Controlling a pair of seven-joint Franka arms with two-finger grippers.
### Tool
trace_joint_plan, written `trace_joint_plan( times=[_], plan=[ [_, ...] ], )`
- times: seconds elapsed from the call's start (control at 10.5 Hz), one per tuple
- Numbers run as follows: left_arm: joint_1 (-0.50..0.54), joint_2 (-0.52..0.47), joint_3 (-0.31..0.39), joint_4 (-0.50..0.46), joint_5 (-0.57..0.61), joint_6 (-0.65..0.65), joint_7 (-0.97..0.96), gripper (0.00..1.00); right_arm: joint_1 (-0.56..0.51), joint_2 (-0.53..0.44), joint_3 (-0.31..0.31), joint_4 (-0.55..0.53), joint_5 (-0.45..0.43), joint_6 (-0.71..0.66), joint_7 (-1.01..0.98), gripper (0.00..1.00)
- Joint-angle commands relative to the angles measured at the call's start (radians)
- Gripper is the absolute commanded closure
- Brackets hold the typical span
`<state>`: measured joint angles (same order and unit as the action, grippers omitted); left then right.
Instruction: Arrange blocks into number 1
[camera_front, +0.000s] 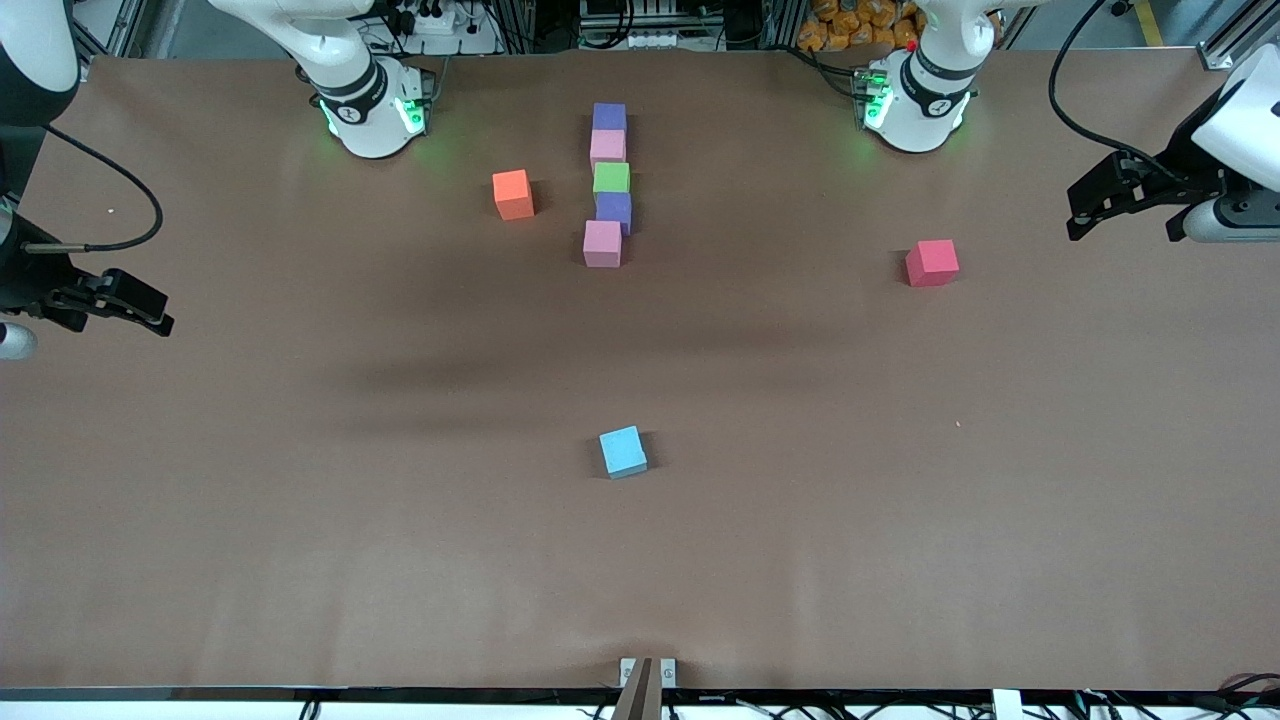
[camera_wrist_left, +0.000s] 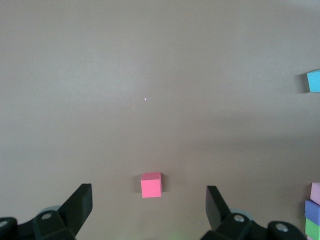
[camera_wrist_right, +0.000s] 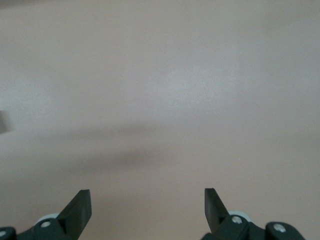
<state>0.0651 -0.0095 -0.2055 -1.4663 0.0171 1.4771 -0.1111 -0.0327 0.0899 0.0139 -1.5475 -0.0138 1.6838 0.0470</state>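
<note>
Nearest the front camera I see the blue block (camera_front: 623, 451) alone on the brown table (camera_front: 300, 520). Farther up, the red block (camera_front: 932, 262) sits toward the left arm's end. At mid-table five blocks form a slightly crooked line running away from the camera: pink block (camera_front: 602, 243) nearest, then purple block (camera_front: 614, 210), green block (camera_front: 611, 177), second pink block (camera_front: 607, 147), second purple block (camera_front: 609, 117) farthest. Neighbours touch or nearly touch. The orange block (camera_front: 513, 194) lies beside the line, toward the right arm's end, apart from it.

Left hand (camera_front: 1130, 208) hangs over its table end, fingers wide, empty. Right hand (camera_front: 125, 305) likewise over its end, wide, empty. Both arms wait.
</note>
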Motion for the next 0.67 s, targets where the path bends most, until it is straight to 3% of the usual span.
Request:
trace_joint_plan(
  times=[0.0, 0.57],
  plan=[
    [0.007, 0.003, 0.001, 0.027, -0.023, -0.027, 0.028, 0.0, -0.012, 0.002, 0.006, 0.014, 0.011, -0.012, 0.008, 0.0],
    [0.007, 0.003, 0.001, 0.027, -0.032, -0.034, 0.028, 0.0, -0.012, 0.002, 0.008, 0.014, 0.011, -0.012, 0.008, 0.0]
  ],
)
